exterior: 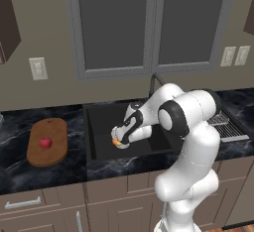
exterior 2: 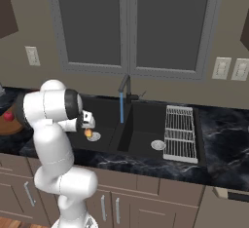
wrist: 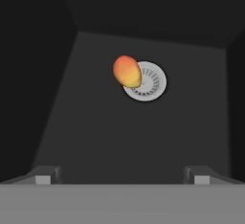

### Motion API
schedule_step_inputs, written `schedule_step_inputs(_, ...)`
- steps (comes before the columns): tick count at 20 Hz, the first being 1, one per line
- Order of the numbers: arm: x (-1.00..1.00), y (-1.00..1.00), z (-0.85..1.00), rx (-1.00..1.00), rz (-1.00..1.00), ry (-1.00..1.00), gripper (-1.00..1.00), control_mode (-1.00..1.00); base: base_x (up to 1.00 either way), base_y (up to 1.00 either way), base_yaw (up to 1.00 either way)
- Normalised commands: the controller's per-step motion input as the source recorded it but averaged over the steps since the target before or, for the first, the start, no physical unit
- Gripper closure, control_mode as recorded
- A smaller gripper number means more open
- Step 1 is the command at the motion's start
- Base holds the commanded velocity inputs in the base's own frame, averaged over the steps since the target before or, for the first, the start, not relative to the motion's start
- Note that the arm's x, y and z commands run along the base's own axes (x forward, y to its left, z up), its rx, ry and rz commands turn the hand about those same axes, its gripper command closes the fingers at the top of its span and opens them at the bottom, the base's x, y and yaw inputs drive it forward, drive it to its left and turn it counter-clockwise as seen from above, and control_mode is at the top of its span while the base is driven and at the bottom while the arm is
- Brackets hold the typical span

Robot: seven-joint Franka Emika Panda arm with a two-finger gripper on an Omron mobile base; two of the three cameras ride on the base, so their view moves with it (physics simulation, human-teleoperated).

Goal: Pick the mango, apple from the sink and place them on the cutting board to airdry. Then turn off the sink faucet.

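The orange-yellow mango (wrist: 127,71) lies on the floor of the sink's (exterior: 99,122) left basin, overlapping the edge of the round silver drain (wrist: 149,83). My gripper (wrist: 122,177) hangs above it, open, with nothing between its fingers (wrist: 43,176). In the base views the hand (exterior: 130,128) is down in the basin just above the mango (exterior: 115,142) (exterior 2: 88,133). The red apple (exterior: 45,142) rests on the brown cutting board (exterior: 55,129) on the counter to the left of the sink. The dark faucet (exterior 2: 124,86) stands behind the sink, and a blue stream of water (exterior 2: 121,109) runs from it.
A wire drying rack (exterior 2: 181,132) lies over the right side of the sink. The right basin has its own drain (exterior 2: 158,145). Dark marble counter (exterior: 20,169) surrounds the sink, with drawers below and a window behind.
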Motion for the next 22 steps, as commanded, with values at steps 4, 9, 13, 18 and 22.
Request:
schedule_step_inputs(4, 0.2, 0.08, -0.26, 0.0, 0.0, 0.0, -1.0, -1.0, 0.0, 0.0, 0.0)
schedule_step_inputs(9, 0.21, 0.06, -0.17, 0.0, 0.0, 0.0, -1.0, -1.0, 0.0, 0.0, 0.0)
schedule_step_inputs(13, 0.2, 0.01, -0.15, 0.0, 0.0, 0.0, -1.0, -1.0, 0.0, 0.0, 0.0)
schedule_step_inputs(18, 0.23, 0.0, -0.15, 0.0, 0.0, 0.0, -1.0, -1.0, 0.0, 0.0, 0.0)
schedule_step_inputs(22, 0.2, 0.03, -0.18, 0.0, 0.0, 0.0, -1.0, -1.0, 0.0, 0.0, 0.0)
